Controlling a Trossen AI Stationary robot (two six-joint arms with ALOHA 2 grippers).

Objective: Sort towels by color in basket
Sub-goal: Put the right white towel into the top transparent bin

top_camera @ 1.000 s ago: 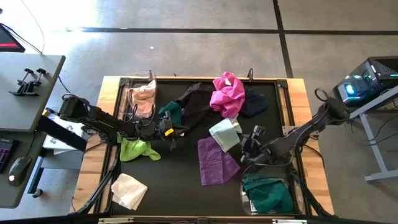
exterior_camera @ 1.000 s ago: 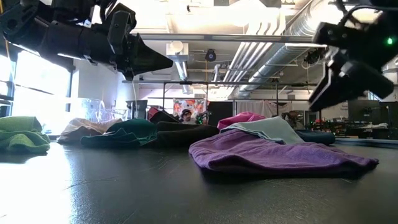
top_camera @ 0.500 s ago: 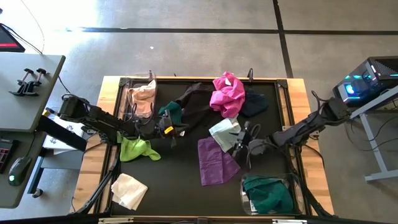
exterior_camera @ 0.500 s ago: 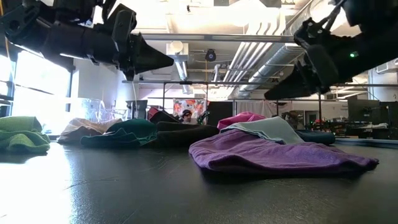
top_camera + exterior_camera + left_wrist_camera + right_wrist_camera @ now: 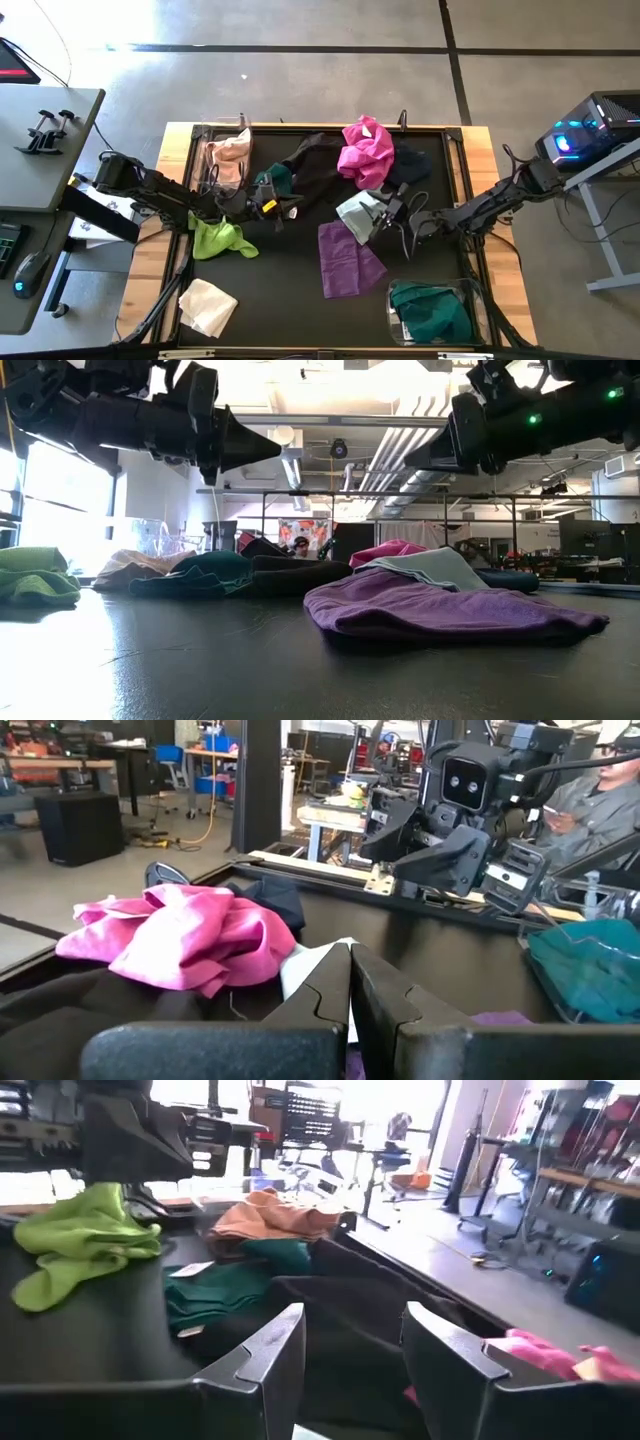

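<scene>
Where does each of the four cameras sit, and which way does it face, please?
High view: overhead, straight down on the table, both arms, left gripper shut, right gripper open.
Low view: tabletop height, across the purple towel into the room; arms overhead.
Left wrist: past shut fingers toward the pink towel and right arm.
Right wrist: past open fingers toward the lime towel.
Shared: high and left wrist views both show the pink towel.
</scene>
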